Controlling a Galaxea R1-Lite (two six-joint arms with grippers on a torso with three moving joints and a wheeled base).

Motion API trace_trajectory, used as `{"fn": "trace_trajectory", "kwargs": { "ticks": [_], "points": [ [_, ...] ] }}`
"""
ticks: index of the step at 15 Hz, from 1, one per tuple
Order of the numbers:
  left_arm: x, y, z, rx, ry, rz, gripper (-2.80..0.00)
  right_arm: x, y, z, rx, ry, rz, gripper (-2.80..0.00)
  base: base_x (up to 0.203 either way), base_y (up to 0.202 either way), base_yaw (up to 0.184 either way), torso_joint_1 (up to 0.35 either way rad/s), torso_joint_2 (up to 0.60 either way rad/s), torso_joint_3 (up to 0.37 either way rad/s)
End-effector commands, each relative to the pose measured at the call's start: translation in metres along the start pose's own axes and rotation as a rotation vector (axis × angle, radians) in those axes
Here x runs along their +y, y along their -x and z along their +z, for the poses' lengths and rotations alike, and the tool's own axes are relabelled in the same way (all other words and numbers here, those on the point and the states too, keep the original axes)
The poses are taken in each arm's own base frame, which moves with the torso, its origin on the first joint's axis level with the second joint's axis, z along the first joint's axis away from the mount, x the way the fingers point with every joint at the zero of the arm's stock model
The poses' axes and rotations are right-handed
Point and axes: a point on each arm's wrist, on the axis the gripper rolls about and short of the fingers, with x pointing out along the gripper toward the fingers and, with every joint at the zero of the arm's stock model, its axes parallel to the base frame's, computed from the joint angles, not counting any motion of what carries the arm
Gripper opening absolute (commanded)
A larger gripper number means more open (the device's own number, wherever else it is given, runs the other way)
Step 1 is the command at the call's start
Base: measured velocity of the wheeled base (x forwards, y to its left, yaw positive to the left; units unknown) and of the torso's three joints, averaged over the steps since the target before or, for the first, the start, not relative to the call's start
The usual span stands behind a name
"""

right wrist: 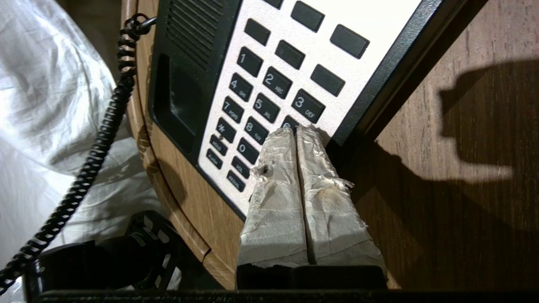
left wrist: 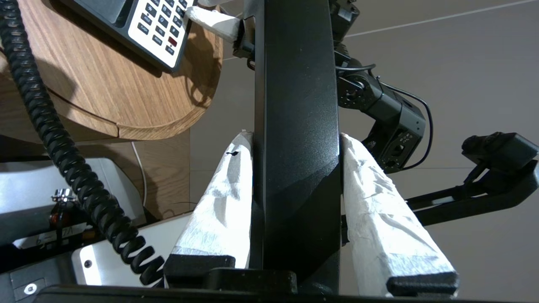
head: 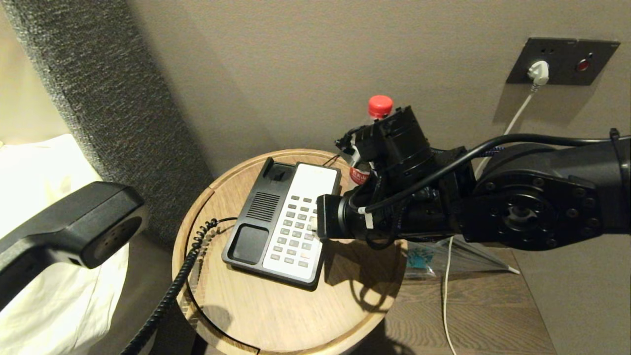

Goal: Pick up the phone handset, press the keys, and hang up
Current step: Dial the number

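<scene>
Phone handset [left wrist: 294,126] lengthwise between left gripper [left wrist: 294,143] fingers

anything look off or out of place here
Nothing damaged or spilled. The phone handset is off its cradle, clamped in the left gripper, as the task needs. The phone base sits slightly askew on the round table.

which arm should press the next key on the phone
Right. The right gripper, fingers shut, is already at the keypad, while the left gripper is holding the handset off the phone.
</scene>
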Motion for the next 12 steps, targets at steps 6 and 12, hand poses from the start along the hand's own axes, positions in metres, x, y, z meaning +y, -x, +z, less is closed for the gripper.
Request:
{"fn": "trace_trajectory", "kwargs": {
  "ticks": [6,12],
  "points": [
    [0.001,0.001,-0.001,0.001,0.008,-0.001,-2.8,0.0,-0.003,-0.002,0.004,0.004,-0.001,-2.8,0.0,0.0,0.0,0.0,0.0,0.0],
    [0.002,0.001,-0.002,0.002,0.008,0.0,-2.8,-0.002,-0.008,-0.004,0.013,0.011,-0.016,-2.8,0.0,0.0,0.0,0.0,0.0,0.0]
  ]
}}
